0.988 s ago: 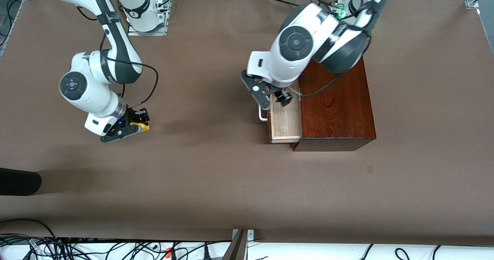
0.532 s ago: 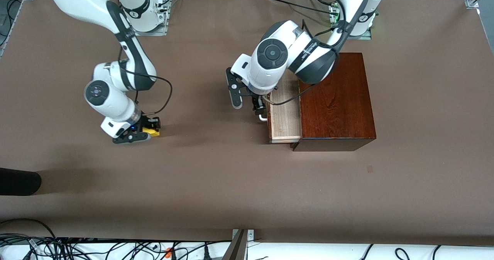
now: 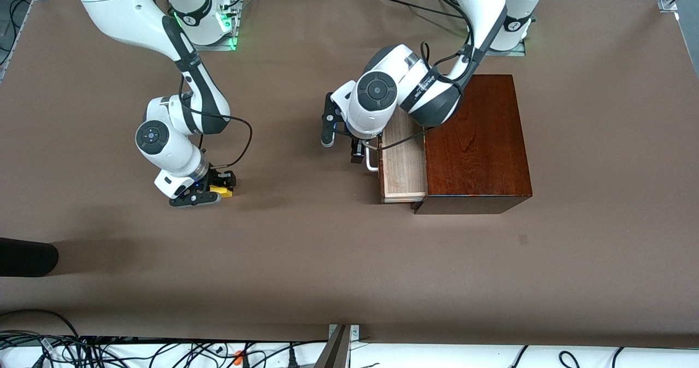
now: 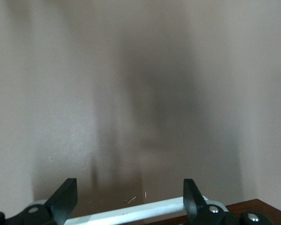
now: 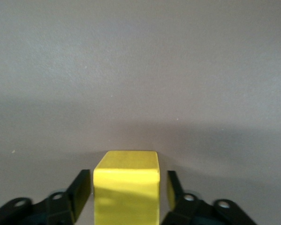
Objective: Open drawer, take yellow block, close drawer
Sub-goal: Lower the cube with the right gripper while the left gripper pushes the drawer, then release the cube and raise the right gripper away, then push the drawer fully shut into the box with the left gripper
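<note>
Brown matting covers the table, on which a dark wooden box stands toward the left arm's end. The drawer is seen pulled partway out, its pale inside bare as far as can be told, with its white handle at the front.

The yellow block is found on the table toward the right arm's end, well apart from the box. It sits between the fingers of the right gripper; in the right wrist view a thin gap shows on each side of it, so the jaws are judged to be slackened around the block, not clamped on it.

The left gripper is placed at the handle with its fingers spread wide, one to each side of the white bar, nothing held.

Step in hand, as judged: block set down, drawer about to be closed. The next move calls for the right gripper to be lifted clear and the drawer front to be pushed squarely into the box.
</note>
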Robot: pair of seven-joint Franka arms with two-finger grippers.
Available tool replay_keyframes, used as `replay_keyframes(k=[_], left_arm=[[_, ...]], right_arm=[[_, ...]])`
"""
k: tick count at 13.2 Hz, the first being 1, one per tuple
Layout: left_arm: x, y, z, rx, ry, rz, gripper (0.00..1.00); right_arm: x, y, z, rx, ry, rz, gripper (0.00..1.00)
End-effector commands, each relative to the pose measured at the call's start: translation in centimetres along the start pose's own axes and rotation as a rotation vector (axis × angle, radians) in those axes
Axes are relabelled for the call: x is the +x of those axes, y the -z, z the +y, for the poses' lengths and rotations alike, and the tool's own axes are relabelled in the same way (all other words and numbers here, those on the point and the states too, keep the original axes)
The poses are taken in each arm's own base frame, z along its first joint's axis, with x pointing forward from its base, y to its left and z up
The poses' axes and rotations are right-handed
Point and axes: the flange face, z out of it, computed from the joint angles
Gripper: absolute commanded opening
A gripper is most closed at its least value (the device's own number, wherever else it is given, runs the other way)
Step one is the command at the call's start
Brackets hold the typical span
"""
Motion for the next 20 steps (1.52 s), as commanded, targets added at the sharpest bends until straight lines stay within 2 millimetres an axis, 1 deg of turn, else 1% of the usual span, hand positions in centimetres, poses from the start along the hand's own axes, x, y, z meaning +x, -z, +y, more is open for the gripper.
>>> replay_keyframes(k=[1, 2, 3, 5, 7, 9, 11, 12, 14, 15, 16, 18, 20], left_arm=[[-0.6, -2.3, 1.0, 0.005, -0.069, 0.001, 1.00], [-0.7, -2.3, 1.0, 0.005, -0.081, -0.001, 1.00], [-1.0, -2.4, 0.8, 0.000, -0.103, -0.003, 1.00], [-1.5, -2.4, 0.7, -0.015, -0.123, -0.011, 1.00], [-2.2, -2.2, 0.8, -0.042, -0.111, -0.028, 1.00], [-3.3, -1.2, 0.5, -0.069, -0.093, -0.047, 1.00], [-4.8, -0.6, -0.1, -0.096, -0.070, -0.060, 1.00], [-5.6, -0.3, -0.4, -0.098, -0.065, -0.070, 1.00], [-6.7, 0.4, -0.8, -0.106, -0.052, -0.081, 1.00], [-7.3, 1.0, -1.2, -0.103, -0.041, -0.078, 1.00], [-7.9, 1.2, -1.3, -0.113, -0.034, -0.081, 1.00], [-9.3, 1.6, -2.0, -0.124, -0.012, -0.081, 1.00], [-10.0, 1.7, -2.2, -0.129, -0.002, -0.084, 1.00]], right_arm=[[0.6, 5.0, -0.2, 0.027, 0.007, 0.027, 1.00], [0.7, 7.6, -0.1, 0.033, 0.005, 0.022, 1.00], [0.8, 10.6, 0.1, 0.040, 0.003, 0.016, 1.00], [0.7, 17.5, 1.4, 0.052, -0.009, 0.004, 1.00], [0.8, 23.9, 1.7, 0.064, 0.025, -0.026, 1.00], [0.6, 29.2, 3.2, 0.074, 0.070, -0.053, 1.00], [-0.7, 33.0, 4.7, 0.083, 0.104, -0.055, 1.00], [-1.7, 35.0, 4.8, 0.084, 0.113, -0.046, 1.00], [-3.8, 37.9, 5.1, 0.079, 0.112, -0.066, 1.00], [-4.4, 38.9, 5.4, 0.077, 0.112, -0.066, 1.00], [-4.7, 39.4, 5.7, 0.077, 0.110, -0.063, 1.00], [-4.7, 39.6, 5.7, 0.070, 0.105, -0.061, 1.00], [-4.7, 39.7, 5.9, 0.047, 0.103, -0.060, 1.00]])
